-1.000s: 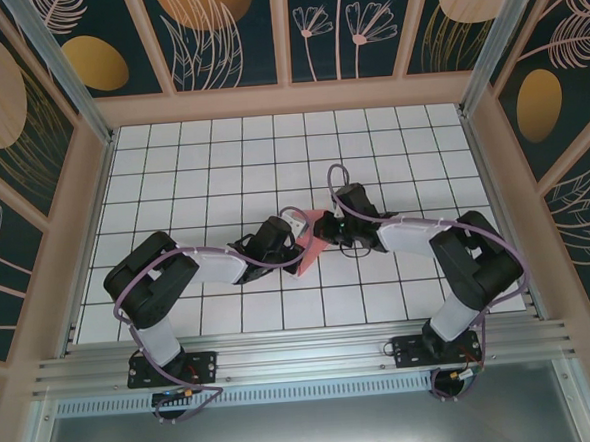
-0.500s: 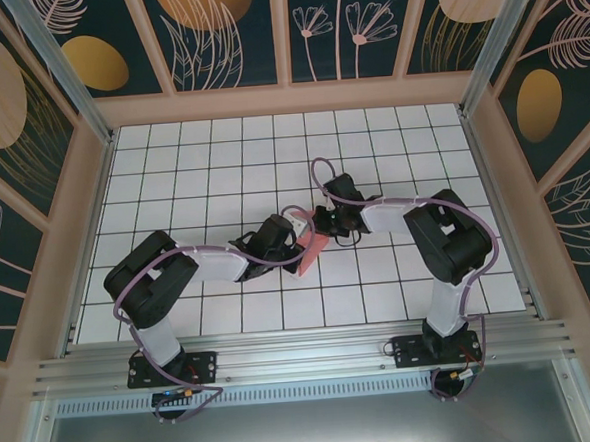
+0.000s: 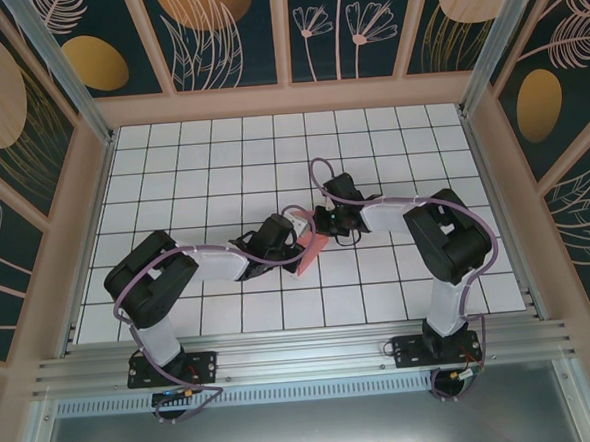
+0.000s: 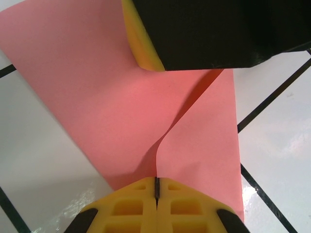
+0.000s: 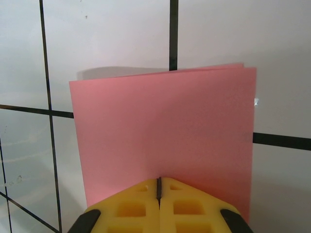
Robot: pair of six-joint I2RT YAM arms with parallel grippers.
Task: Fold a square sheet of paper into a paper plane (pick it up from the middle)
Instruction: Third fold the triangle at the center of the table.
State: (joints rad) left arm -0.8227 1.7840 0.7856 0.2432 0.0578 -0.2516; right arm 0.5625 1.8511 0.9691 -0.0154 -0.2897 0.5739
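While left jaws clamp it and right jaws press on it, the square sheet of paper [image 5: 163,131] is folded double. Plain salmon-pink, layers slightly parted.

Folded salmon-pink paper [image 3: 312,247], mid-table

The left arm [image 3: 158,279] and the right arm [image 3: 447,242] are built of chunky black joints and smooth white link shells. A lilac cable [image 3: 119,292] loops along each. Black base plates [image 3: 199,367] sit at seven and five o'clock in the overhead view. The left gripper [image 4: 156,180] and right gripper [image 5: 159,180] carry yellow fingers [image 5: 131,211] with moulded rectangular pockets and black outer corners.
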